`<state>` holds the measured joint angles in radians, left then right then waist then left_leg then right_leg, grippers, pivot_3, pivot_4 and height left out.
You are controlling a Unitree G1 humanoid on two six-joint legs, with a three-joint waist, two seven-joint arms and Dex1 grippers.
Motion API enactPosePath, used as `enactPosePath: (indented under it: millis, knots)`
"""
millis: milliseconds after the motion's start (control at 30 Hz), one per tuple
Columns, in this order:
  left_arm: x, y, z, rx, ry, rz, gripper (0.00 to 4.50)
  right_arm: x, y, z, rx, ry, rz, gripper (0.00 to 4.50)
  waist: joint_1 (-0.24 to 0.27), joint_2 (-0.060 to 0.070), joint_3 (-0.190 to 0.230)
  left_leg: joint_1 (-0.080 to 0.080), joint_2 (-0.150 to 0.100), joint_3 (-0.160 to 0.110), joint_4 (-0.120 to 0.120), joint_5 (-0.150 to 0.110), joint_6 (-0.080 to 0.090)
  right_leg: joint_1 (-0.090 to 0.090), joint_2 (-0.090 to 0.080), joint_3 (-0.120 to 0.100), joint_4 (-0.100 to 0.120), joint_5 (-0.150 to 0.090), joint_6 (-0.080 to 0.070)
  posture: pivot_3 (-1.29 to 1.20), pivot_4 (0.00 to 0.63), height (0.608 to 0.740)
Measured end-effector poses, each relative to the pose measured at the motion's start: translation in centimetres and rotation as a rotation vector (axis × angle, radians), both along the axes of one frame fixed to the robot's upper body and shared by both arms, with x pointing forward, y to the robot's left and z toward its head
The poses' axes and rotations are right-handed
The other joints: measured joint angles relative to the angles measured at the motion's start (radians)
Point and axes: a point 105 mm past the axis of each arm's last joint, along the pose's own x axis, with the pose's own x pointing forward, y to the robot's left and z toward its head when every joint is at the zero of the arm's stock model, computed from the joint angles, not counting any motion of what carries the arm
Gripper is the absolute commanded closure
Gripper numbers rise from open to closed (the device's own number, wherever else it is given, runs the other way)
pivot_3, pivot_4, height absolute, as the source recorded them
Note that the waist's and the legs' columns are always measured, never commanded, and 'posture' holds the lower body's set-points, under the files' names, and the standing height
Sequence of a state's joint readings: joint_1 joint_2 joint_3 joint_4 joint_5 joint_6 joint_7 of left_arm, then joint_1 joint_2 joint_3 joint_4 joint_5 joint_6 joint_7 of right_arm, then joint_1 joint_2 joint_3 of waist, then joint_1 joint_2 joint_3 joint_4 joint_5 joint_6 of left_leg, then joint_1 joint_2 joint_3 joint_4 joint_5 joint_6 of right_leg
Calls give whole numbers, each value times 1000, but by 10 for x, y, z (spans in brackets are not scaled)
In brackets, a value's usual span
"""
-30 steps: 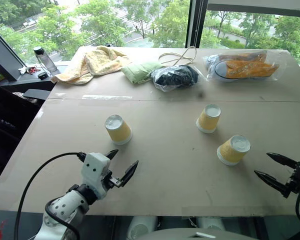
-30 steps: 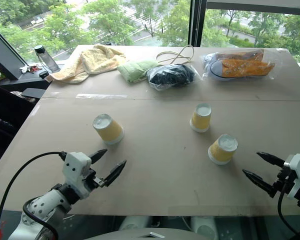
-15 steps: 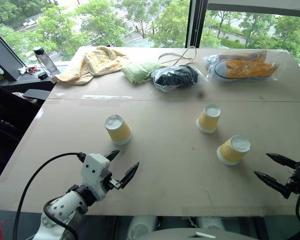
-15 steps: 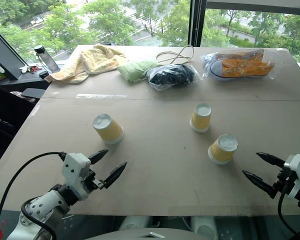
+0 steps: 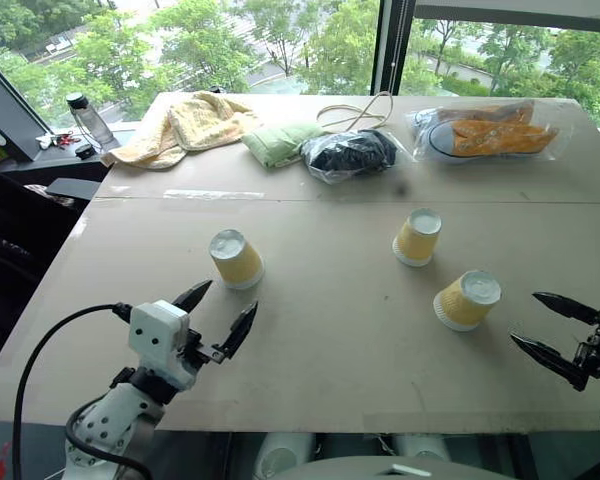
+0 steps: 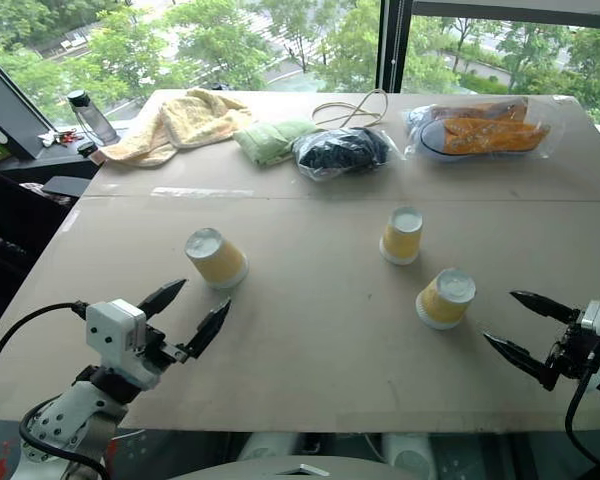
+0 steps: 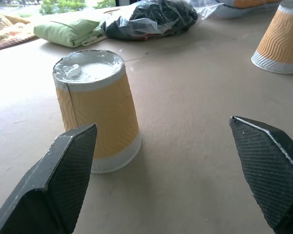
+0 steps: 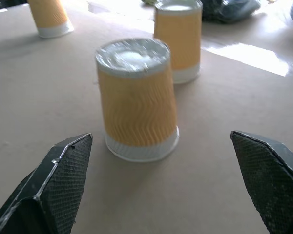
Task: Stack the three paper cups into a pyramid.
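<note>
**Reaching for the first cups**

Your counter (image 5: 330, 330) carries all three cups upside down and apart: left cup (image 5: 236, 258), middle cup (image 5: 417, 237), right cup (image 5: 467, 300). Nothing is stacked yet. Your left gripper (image 5: 220, 313) and right gripper (image 5: 553, 334) are both spread wide, empty. Next, ease each forward around its nearest cup.

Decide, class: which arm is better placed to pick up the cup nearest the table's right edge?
Right, probably. The open right gripper sits just beside that cup, facing it; the left gripper faces the far-left cup.
</note>
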<state>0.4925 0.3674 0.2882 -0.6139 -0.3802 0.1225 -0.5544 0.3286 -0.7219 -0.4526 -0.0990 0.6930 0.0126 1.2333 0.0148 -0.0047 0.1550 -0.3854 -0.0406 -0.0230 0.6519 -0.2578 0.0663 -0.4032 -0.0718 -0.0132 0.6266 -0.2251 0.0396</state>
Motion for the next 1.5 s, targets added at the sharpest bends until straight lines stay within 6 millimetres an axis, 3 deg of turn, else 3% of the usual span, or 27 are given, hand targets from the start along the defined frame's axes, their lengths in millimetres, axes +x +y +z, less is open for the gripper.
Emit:
enactPosePath:
  millis: [133, 300, 500, 767, 1333, 1433, 1500]
  knots:
    - [9, 12, 13, 19, -73, 64, 43, 2, 40, 58, 9, -103, 195, 0, 3, -1, 0, 0, 0, 0, 1, 0, 0, 0, 0, -2, 0, 0, 1, 0, 150, 740]
    - [20, 19, 15, 6, -83, 114, 43, 5, 51, 74, 42, -142, 251, 0, 21, -4, 1, -2, 0, -1, 1, 0, 0, -1, 0, -4, -1, 0, 0, 0, 150, 740]
    - [26, 20, 14, 2, -73, 130, 43, 4, 56, 80, 78, -158, 287, 0, 27, -4, 1, -6, 0, -1, 1, -1, 1, -4, 0, -4, -1, 1, 0, 0, 150, 740]
    - [38, 6, 12, -1, -67, 65, 43, 1, 57, 78, 89, -146, 316, 0, 27, -4, 0, -7, 0, -1, 2, -1, 1, -5, 0, -4, -1, 1, -1, 0, 150, 740]
    - [90, 0, 2, -43, -52, 89, 43, 4, 60, 79, 98, -148, 285, 0, 27, -3, 0, -7, 0, -1, 2, -1, 1, -5, 0, -4, 0, 4, 3, 0, 150, 740]
    - [94, 0, 7, -35, -83, 83, 791, 5, 60, 79, 99, -149, 273, 0, 27, -3, 0, -7, 0, -1, 2, 0, 1, -5, 0, -4, 0, 4, 3, 0, 150, 740]
    - [95, 0, 8, -29, -96, 79, 1688, 4, 60, 79, 98, -151, 273, 0, 26, -3, 0, -7, 0, -1, 2, 0, 1, -5, 0, -4, 0, 4, 3, 0, 150, 740]
